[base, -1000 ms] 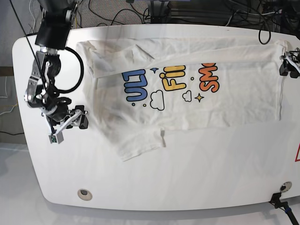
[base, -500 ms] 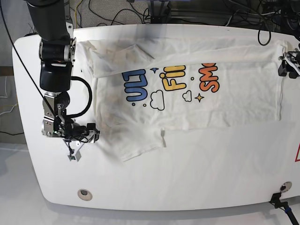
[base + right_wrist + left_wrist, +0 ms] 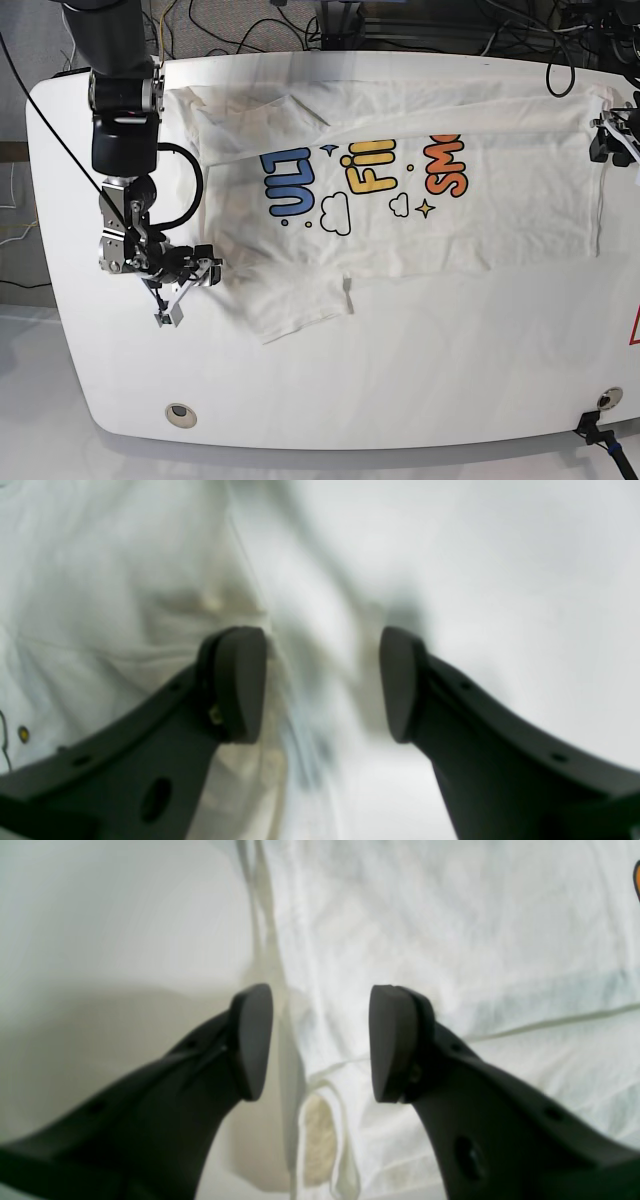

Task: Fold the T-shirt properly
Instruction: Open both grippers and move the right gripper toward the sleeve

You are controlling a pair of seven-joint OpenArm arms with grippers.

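One T-shirt (image 3: pixel 400 190) is seen, spread print-up across the far half of the white table (image 3: pixel 400 380), partly folded. Its print is cut short by a fold: only "ULT", "Fi" and "SM" can be read, in blue, yellow and orange, with two clouds and two stars counted. One sleeve (image 3: pixel 295 305) lies toward the near side; the collar end is bunched at the base view's left.

In the right wrist view the cloth (image 3: pixel 115 580) is blurred and its edge is hard to trace; a hem seems to run between the two dark fingers. In the left wrist view a corner of the shirt (image 3: pixel 450 930) with a doubled hem is seen, and a sliver of orange print is cut off at the frame edge.

Two grippers are counted. The right gripper (image 3: pixel 195 270) is held at the shirt's edge beside the sleeve, jaws spread apart with nothing pinched. The left gripper (image 3: pixel 610 135) is placed at the opposite far corner of the shirt, partly cropped in the base view; its jaws are also parted, straddling the hem, not clamped.

Cables (image 3: pixel 260 25) are seen beyond the table.
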